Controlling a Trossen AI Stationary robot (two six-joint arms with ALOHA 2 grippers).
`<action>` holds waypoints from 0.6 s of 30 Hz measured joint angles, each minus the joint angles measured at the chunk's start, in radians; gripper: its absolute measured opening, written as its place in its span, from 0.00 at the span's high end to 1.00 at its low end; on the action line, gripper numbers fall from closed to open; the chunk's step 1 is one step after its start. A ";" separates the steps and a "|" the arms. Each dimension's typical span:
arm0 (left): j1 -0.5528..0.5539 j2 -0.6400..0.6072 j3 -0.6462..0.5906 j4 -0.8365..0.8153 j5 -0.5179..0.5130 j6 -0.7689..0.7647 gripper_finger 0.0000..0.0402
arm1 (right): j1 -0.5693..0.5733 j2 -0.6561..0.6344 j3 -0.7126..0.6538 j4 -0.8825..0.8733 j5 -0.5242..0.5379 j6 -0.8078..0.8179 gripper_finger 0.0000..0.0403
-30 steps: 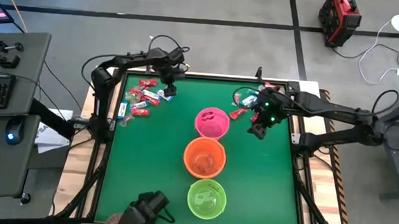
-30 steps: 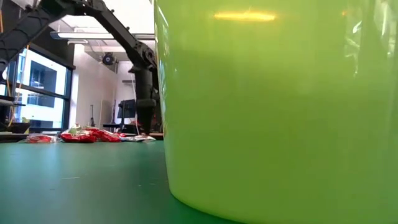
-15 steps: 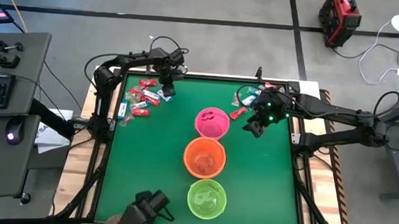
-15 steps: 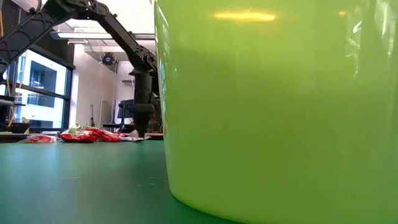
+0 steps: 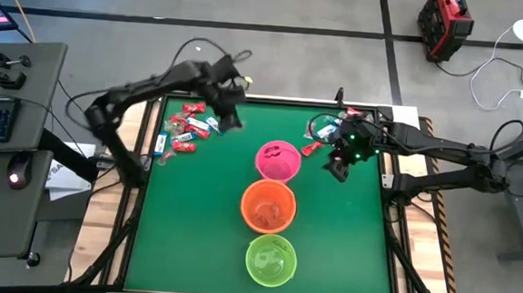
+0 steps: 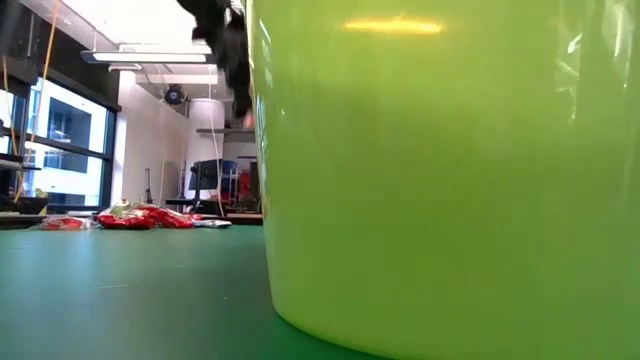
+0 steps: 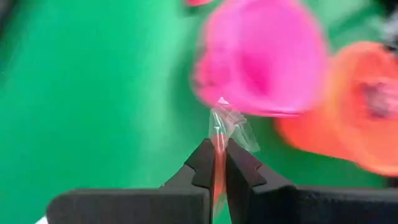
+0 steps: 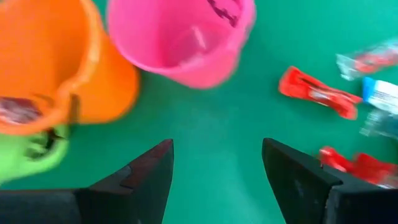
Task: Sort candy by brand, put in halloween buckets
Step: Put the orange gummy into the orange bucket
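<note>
Green felt table (image 5: 194,206) carries three buckets down its middle. Upper left, the left gripper (image 7: 219,167) is clamped on a clear-wrapped candy (image 7: 229,127), lifted. Next, judge its brand's bucket. The right gripper (image 8: 217,163) hovers open, empty, beside the pink bucket (image 5: 277,160).

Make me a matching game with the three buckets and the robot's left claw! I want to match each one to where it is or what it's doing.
Things:
1. pink bucket
2. orange bucket
3. green bucket
4. left gripper

Descriptions:
A. middle of the row
B. pinching a candy wrapper
C. nearest the candy pile
D. end of the row farthest from the pile

Pairs: 1-C, 2-A, 3-D, 4-B
</note>
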 joint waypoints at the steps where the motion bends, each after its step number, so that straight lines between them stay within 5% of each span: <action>1: -0.065 -0.033 -0.001 0.002 -0.001 -0.030 0.99 | -0.004 0.000 0.000 -0.010 0.004 -0.019 0.41; 10: -0.636 -0.077 -0.002 0.300 -0.279 -0.430 0.99 | -0.029 0.000 0.000 0.006 -0.061 0.018 0.41; 14: -0.734 -0.006 -0.003 0.395 -0.405 -0.521 0.95 | -0.027 0.000 0.000 0.020 -0.097 0.010 0.41; 18: -0.736 0.057 -0.003 0.389 -0.400 -0.561 0.86 | -0.027 0.000 0.003 0.030 -0.150 -0.007 0.41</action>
